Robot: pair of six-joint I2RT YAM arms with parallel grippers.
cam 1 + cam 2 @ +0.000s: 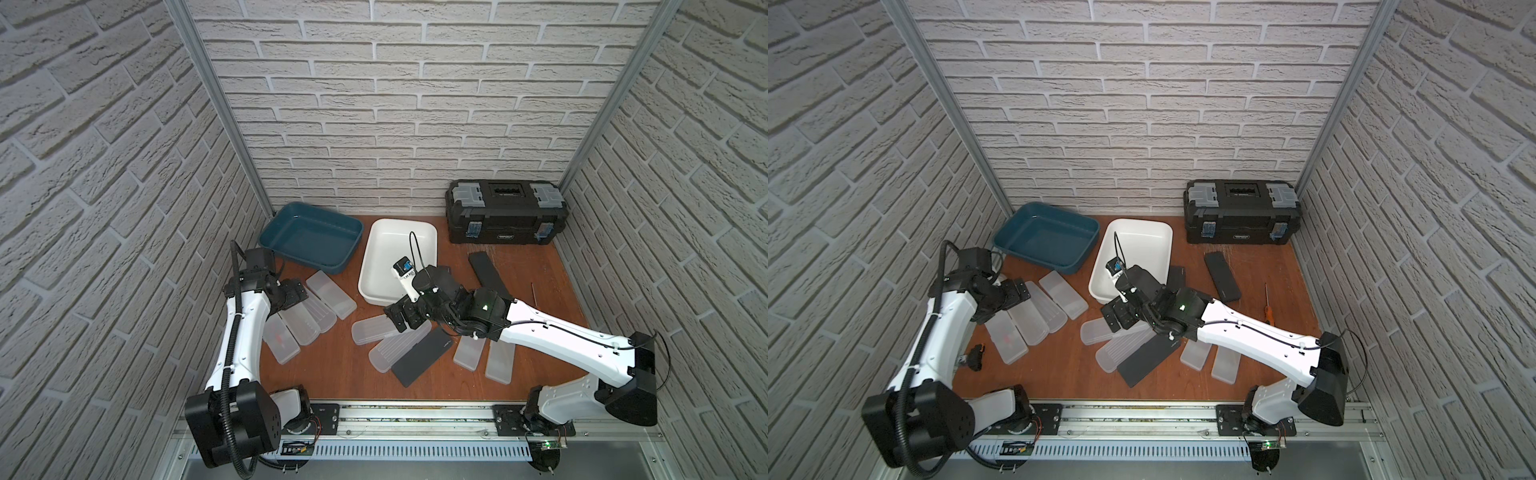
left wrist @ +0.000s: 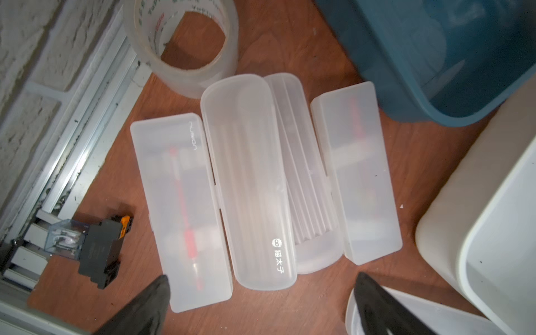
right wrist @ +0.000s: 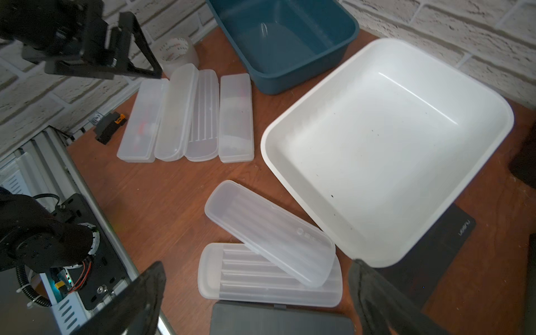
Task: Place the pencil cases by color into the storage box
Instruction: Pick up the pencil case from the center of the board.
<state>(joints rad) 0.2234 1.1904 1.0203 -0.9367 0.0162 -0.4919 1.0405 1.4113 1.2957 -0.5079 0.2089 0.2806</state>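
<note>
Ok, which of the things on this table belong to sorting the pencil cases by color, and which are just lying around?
For the job: frosted white pencil cases, black pencil cases, blue bin, white bin.

Just lying about: black toolbox, clear tape roll, relay module, orange-handled screwdriver.

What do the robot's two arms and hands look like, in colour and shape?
Both arms have white tapered shells, the left arm and the right arm, with black joints. A black ribbed hose runs along the left one; a thin black cable along the right. The left hand and right hand are black and taper to points.
</note>
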